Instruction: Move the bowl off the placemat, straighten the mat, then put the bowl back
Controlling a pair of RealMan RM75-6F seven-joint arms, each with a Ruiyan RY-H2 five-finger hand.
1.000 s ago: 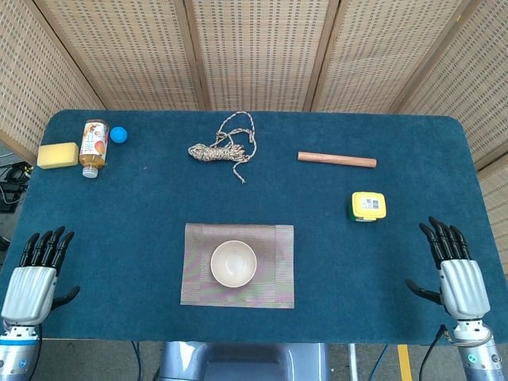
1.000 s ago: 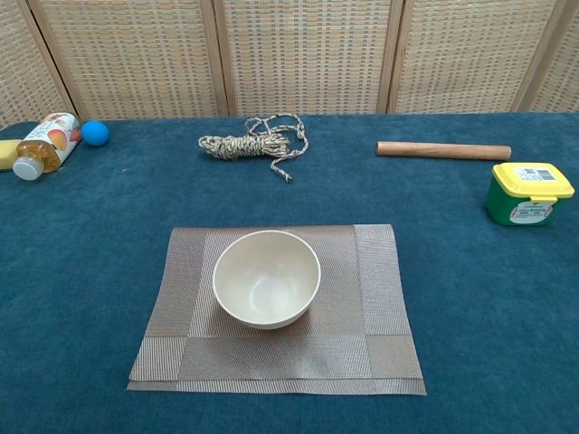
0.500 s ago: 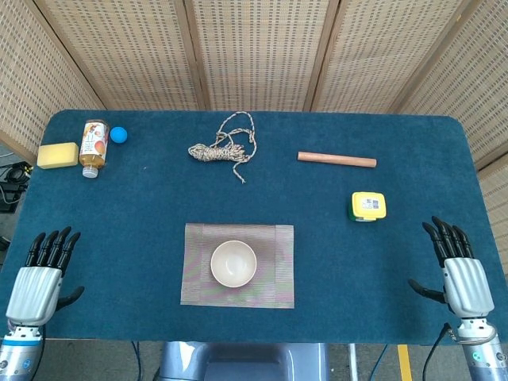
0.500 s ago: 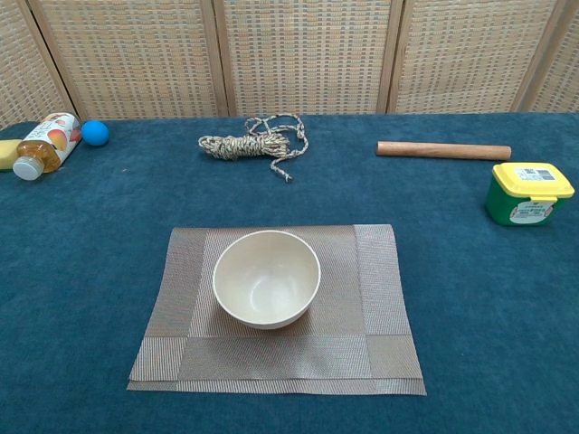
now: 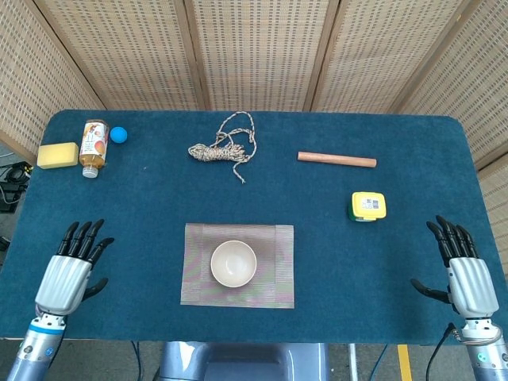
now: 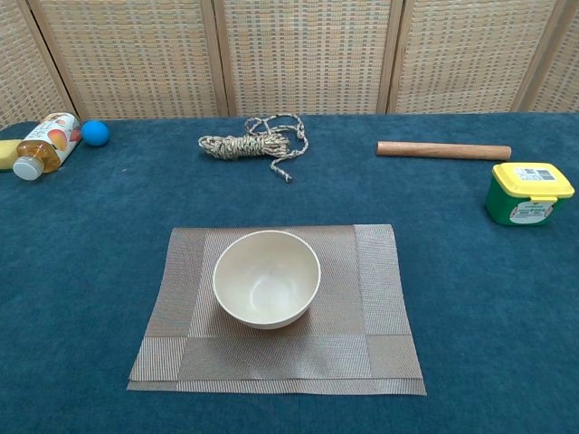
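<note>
At the six o'clock side of the blue desk [image 5: 333,262] we see the woven placemat [image 5: 274,270], and the cream bowl [image 5: 233,263] sits upright on it, slightly toward the nine o'clock side of the mat's middle. In the chest view the bowl [image 6: 266,277] shows empty, and the placemat [image 6: 380,298] lies flat beneath it with its edges running roughly parallel to the near desk edge.

Our left hand [image 5: 70,271] hangs over the desk at about eight o'clock, well apart from the mat, fingers spread and holding nothing. Our right hand [image 5: 464,272] is at about four o'clock by the desk's edge, fingers likewise apart and empty. Neither hand appears in the chest view.

Toward twelve o'clock lies a coiled rope [image 5: 226,147]. At one o'clock we see a wooden rod [image 5: 336,159], and at about three o'clock a yellow-lidded green tub [image 5: 368,206]. At ten o'clock a yellow sponge [image 5: 58,155], a juice bottle [image 5: 94,146] lying on its side and a small blue ball [image 5: 118,134] are grouped close together.
</note>
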